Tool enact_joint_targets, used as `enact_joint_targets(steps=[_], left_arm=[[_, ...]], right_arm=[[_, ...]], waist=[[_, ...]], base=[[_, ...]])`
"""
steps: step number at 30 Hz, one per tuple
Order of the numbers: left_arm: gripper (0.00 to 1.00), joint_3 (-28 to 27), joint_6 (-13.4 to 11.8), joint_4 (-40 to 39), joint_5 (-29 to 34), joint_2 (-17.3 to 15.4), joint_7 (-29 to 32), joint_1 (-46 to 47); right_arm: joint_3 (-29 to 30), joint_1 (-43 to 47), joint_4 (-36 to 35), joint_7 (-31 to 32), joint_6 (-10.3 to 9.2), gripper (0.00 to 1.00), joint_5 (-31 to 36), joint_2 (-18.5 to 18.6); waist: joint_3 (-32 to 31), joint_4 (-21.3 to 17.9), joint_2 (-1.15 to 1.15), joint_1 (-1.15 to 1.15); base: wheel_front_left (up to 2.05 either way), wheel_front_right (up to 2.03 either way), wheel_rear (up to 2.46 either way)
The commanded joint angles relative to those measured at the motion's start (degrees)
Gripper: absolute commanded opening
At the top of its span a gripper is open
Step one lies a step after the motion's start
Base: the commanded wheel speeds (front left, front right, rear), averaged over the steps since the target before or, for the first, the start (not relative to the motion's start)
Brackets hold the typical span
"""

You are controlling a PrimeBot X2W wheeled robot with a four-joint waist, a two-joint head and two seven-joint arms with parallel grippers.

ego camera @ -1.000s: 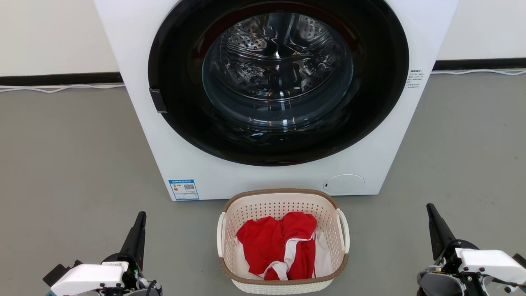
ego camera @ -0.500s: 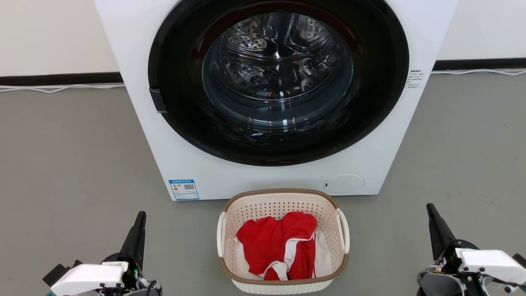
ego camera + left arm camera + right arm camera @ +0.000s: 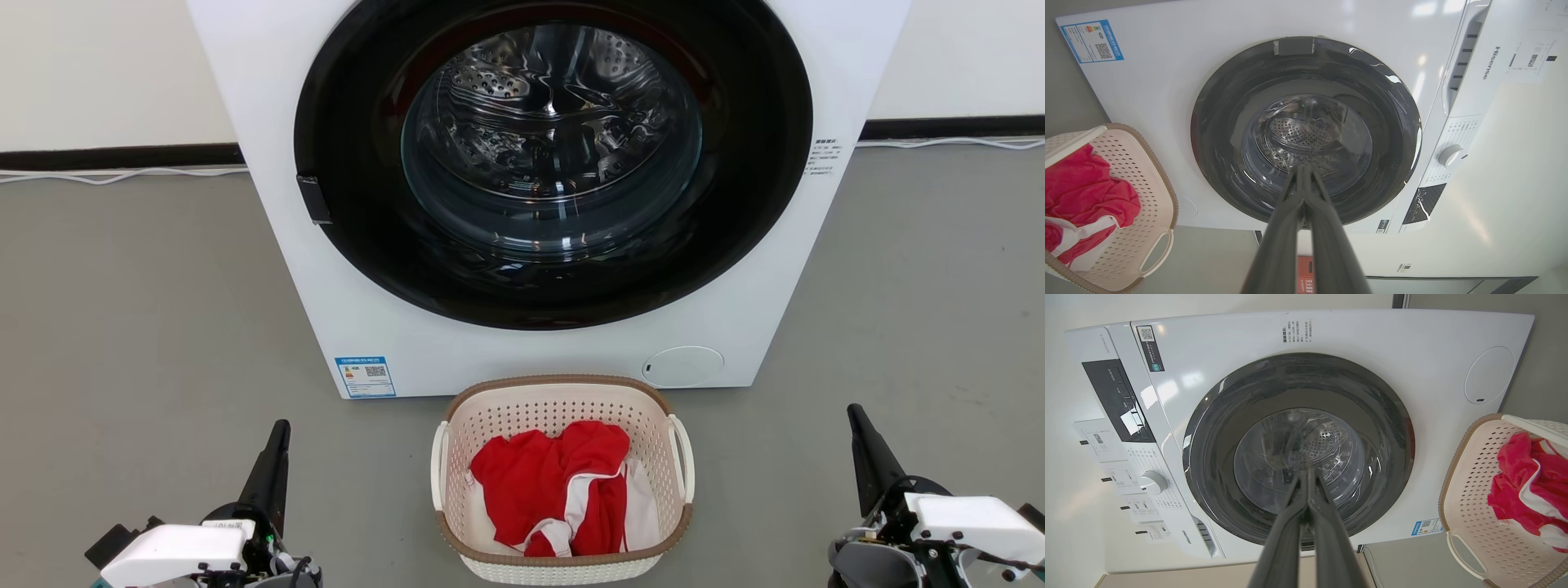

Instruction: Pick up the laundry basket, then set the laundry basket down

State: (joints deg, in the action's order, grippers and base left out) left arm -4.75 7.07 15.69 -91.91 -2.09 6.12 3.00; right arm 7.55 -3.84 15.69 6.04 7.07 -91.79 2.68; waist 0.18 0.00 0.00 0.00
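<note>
Finds the laundry basket (image 3: 563, 404) standing on the floor (image 3: 147, 327) at lower centre of the head view, just before the washer (image 3: 326, 286), red garment (image 3: 543, 482) inside. Fits either awaiting lifting or already set down. Shows left jaws and right jaws pinched together, empty, at the lower corners.

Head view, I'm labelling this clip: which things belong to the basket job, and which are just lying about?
Job: laundry basket; left tool and right tool, both shut, apart from it.
Lying about: washer; red and white clothes in the basket; white cable.
</note>
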Motion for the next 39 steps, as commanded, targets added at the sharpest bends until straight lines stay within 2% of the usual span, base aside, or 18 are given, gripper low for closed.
enact_joint_targets(steps=[1, 39], left_arm=[[0.00, -1.8, 0.4, -1.6, -0.3, -0.8, 0.4, 3.2], [0.00, -1.8, 0.4, -1.6, -0.3, -0.8, 0.4, 3.2]], right_arm=[[-1.0, -2.3, -1.7, 0.5, 0.42, 0.00, -0.4, 0.2], [-1.0, -2.3, -1.7, 0.4, 0.42, 0.00, -0.4, 0.2]], waist=[[0.0, 0.0, 0.00, 0.00], [0.0, 0.0, 0.00, 0.00]], base=[[0.00, 0.00, 0.00], [0.00, 0.00, 0.00]])
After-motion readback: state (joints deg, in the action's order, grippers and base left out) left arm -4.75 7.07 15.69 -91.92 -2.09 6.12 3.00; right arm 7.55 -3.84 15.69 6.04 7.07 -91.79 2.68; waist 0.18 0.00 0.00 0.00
